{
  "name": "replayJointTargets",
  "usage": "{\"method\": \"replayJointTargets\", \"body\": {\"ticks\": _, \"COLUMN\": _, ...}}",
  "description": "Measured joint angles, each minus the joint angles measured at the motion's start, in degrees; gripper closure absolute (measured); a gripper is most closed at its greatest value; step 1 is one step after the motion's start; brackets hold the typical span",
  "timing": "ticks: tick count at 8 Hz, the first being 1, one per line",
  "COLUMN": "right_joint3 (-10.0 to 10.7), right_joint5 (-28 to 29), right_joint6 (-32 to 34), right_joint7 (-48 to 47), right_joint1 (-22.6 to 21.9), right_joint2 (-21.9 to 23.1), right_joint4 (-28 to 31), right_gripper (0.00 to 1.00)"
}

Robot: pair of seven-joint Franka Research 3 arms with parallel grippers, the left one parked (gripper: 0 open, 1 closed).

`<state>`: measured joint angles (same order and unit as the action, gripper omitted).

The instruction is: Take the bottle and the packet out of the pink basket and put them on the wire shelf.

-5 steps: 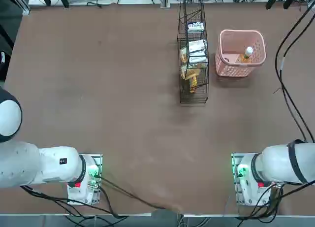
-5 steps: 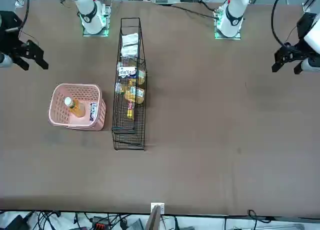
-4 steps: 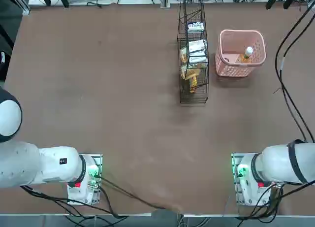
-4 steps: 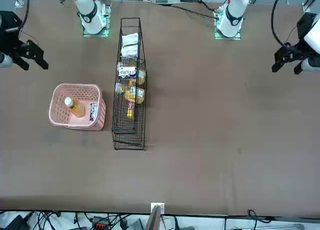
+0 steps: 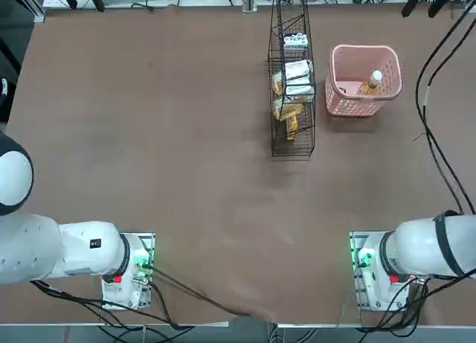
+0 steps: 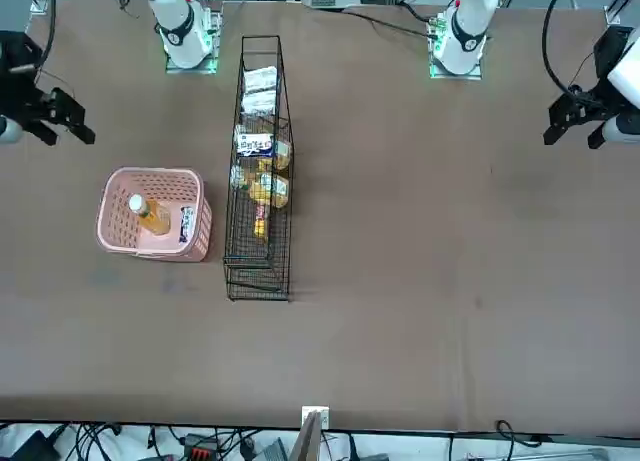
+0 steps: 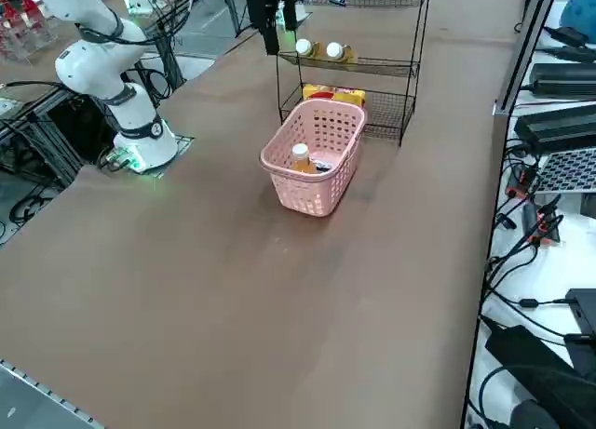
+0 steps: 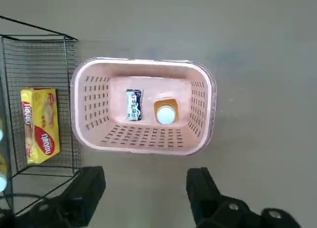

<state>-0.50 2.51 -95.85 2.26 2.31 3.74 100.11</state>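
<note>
The bottle [image 8: 165,112] is standing upright on the floor of the pink basket [image 8: 202,94], white cap up, and the packet [image 8: 133,105] is lying flat just beside it, on the side nearer the wire shelf [image 6: 260,271]. Neither has been lifted yet, so the step in hand looks like the first reach into the basket.

The right hand [image 8: 143,191] is hanging high above the counter [image 6: 430,261], a little short of the basket's near wall, its fingers [image 8: 89,188] spread wide and gripping nothing. In the front view the hand [image 6: 60,121] is showing back from the basket, toward the arm's base.

To do this well, the hand probably needs to be centring over the bottle's cap before descending, keeping clear of the basket's walls. The open fingers should be straddling the bottle's body below the cap, one of them slipping into the narrow gap beside the packet without catching it. A light basket may slide or lift with the bottle, so a straight, slow rise seems wise.

The wire shelf is standing just beside the basket and is already carrying yellow boxes [image 8: 40,125] and other small goods, so a free spot on a tier will need choosing.
</note>
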Motion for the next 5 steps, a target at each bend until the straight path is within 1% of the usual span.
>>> {"method": "replayJointTargets", "body": {"ticks": 3, "right_joint3": -0.1, "right_joint5": 0.0, "right_joint6": -11.5, "right_joint7": 1.0, "right_joint1": 0.0, "right_joint2": -2.4, "right_joint4": 9.5, "right_gripper": 0.00}}
{"method": "replayJointTargets", "body": {"ticks": 5, "right_joint3": -0.1, "right_joint5": -0.1, "right_joint6": -19.3, "right_joint7": 4.2, "right_joint1": 0.0, "right_joint2": -4.1, "right_joint4": 14.2, "right_gripper": 0.00}}
